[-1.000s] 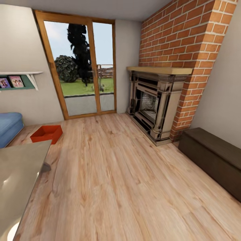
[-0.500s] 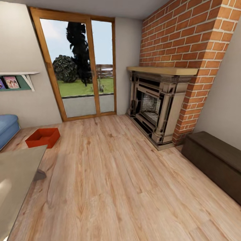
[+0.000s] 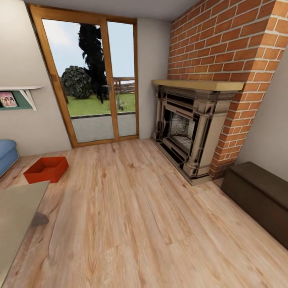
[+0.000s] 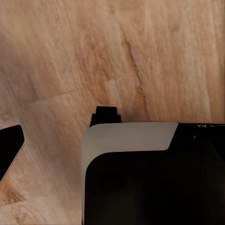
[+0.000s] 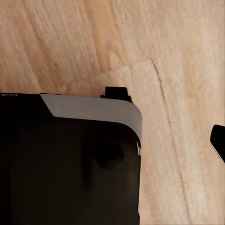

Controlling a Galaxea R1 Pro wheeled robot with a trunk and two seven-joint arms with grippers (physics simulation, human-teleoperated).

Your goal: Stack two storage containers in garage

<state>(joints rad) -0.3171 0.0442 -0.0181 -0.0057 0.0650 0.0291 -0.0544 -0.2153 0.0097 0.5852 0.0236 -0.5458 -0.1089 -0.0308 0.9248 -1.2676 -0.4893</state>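
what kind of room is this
Most likely a living room: a brick fireplace, a glass door onto a garden, and the blue edge of a sofa on a light wood floor. One orange-red bin sits on that floor near the sofa.

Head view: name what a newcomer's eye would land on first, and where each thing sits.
The brick chimney with its dark fireplace dominates the right side, against the far wall's corner. Left of it, a wood-framed glass door opens onto lawn and trees. One orange-red storage container stands out on the light wood plank floor at the left, near the blue sofa.
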